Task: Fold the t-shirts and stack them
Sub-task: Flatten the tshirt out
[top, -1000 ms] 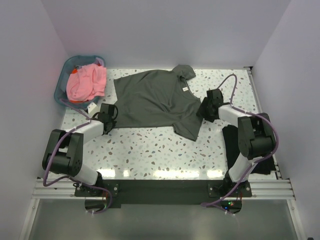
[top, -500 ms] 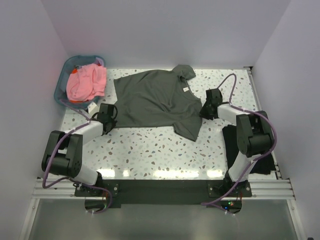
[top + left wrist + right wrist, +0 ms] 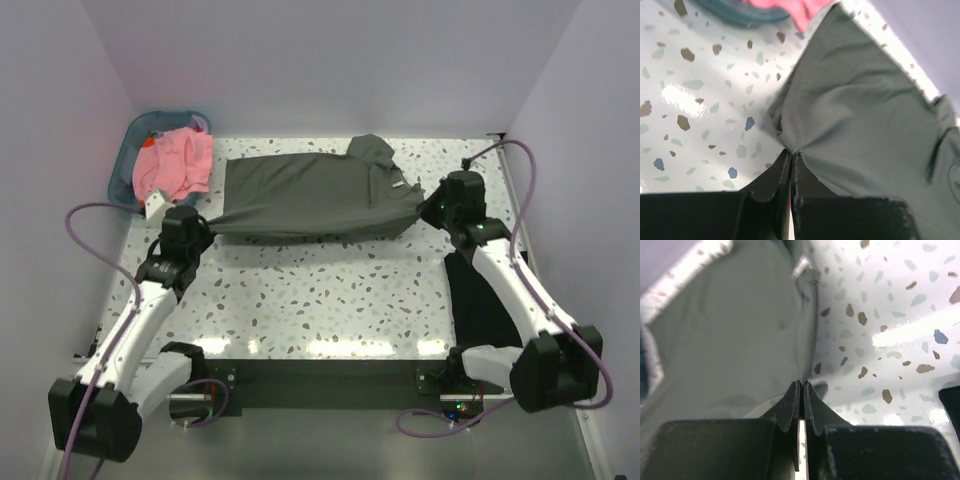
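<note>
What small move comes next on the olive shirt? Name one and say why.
Probably carry both pinched corners together toward the far edge of the olive-grey t-shirt. The left gripper and right gripper are each shut on a near corner, cloth stretched between them, fold not yet laid.

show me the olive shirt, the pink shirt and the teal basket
olive shirt (image 3: pixel 300 195), top view, middle of its body
pink shirt (image 3: pixel 175 165), top view, middle of the heap
teal basket (image 3: pixel 120 165), top view, left rim
</note>
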